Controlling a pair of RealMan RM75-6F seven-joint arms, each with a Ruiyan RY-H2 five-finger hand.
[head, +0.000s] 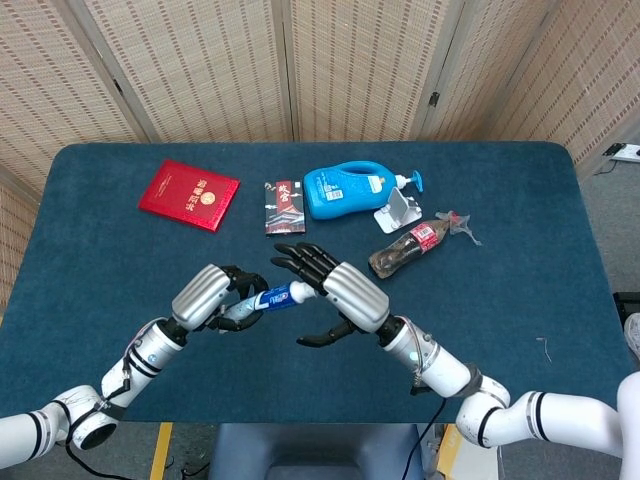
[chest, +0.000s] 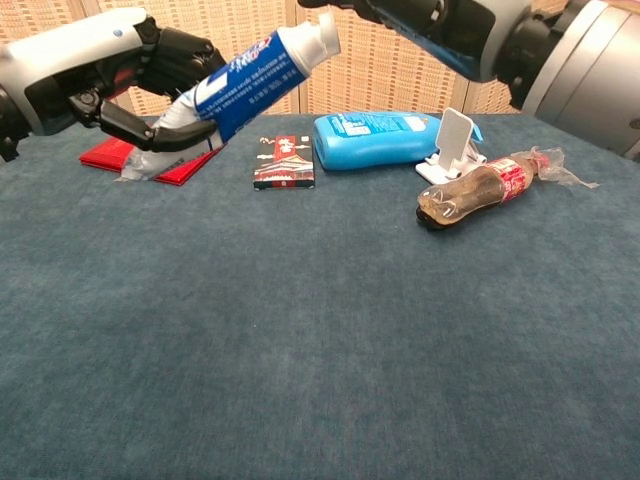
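Head view: left hand (head: 205, 294) grips toothpaste tube (head: 268, 298) — right hand (head: 335, 292) beside its cap.

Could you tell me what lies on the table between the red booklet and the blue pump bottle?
A small dark packet with red print lies flat between the red booklet and the blue pump bottle, closer to the bottle. Both views show it, apart from each.

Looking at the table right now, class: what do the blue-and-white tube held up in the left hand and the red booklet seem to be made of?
Blue-and-white tube: probably soft plastic laminate, glossy, with a crimped, creased tail and a hard white cap. Flat red booklet: seemingly card or leatherette, with a slight sheen and gold stamping. Left hand: it grips the tube in dark fingers.
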